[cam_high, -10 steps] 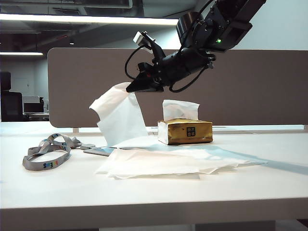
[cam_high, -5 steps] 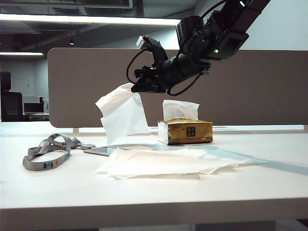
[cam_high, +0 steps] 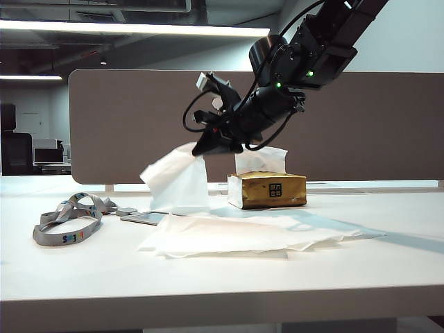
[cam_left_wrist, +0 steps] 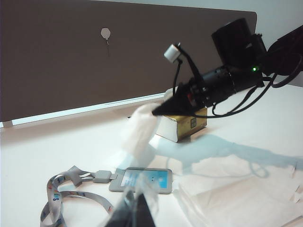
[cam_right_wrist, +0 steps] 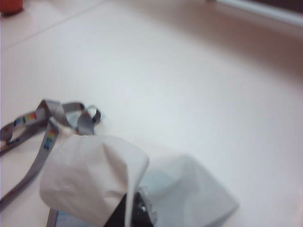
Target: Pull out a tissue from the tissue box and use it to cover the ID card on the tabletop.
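Exterior view: my right gripper hangs above the surface, a little left of the tissue box, jaws pinched tight on the top corner of the tissue. The sheet drapes down, its lower edge about at the surface near the ID card, which lies toward the left half, clipped to the lanyard. A pile of loose sheets lies in front of the box.

Left wrist view: left gripper sits low toward the near edge, parked; its jaws are shut, empty. Card face is fully bare; the hanging tissue is beyond it, toward the box.

Right wrist view: tissue bunched at the jaws, lanyard beyond on the surface.

Step in hand, I judge: carrying the pulled sheet to the card. Next I need to carry it across toward the near-left until it overhangs the card, lower, then release.
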Action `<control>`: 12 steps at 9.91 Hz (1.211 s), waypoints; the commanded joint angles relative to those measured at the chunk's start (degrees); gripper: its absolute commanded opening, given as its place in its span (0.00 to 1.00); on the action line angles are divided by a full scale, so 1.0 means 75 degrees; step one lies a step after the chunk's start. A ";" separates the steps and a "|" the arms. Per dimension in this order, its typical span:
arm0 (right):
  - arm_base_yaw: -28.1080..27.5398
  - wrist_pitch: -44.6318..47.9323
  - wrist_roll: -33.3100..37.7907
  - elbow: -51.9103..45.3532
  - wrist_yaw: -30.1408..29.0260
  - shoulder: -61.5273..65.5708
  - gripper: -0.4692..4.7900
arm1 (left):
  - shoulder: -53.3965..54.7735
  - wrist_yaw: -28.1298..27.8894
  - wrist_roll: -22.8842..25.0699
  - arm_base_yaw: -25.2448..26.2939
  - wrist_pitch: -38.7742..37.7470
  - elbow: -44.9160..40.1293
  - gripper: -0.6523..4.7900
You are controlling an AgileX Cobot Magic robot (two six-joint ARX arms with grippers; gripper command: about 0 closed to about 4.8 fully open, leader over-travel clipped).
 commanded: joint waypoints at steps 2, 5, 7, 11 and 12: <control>0.0017 -0.0883 0.0079 0.0029 -0.0807 -0.0055 0.09 | 0.0006 0.0023 0.0003 -0.0009 0.0143 0.0032 0.11; 0.0047 -0.1276 0.0079 0.0029 -0.1294 -0.0055 0.09 | 0.0006 0.0023 0.0003 -0.0009 0.0143 0.0032 0.11; 0.0090 -0.1565 0.0076 0.0029 -0.1871 -0.0055 0.09 | 0.0006 0.0023 0.0003 -0.0009 0.0143 0.0032 0.11; 0.0154 -0.1950 0.0076 0.0029 -0.2075 -0.0055 0.09 | 0.0006 0.0023 0.0003 -0.0009 0.0146 0.0032 0.11; 0.0154 -0.1967 0.0076 0.0029 -0.2072 -0.0055 0.09 | 0.0006 0.0023 0.0003 -0.0009 0.0146 0.0032 0.11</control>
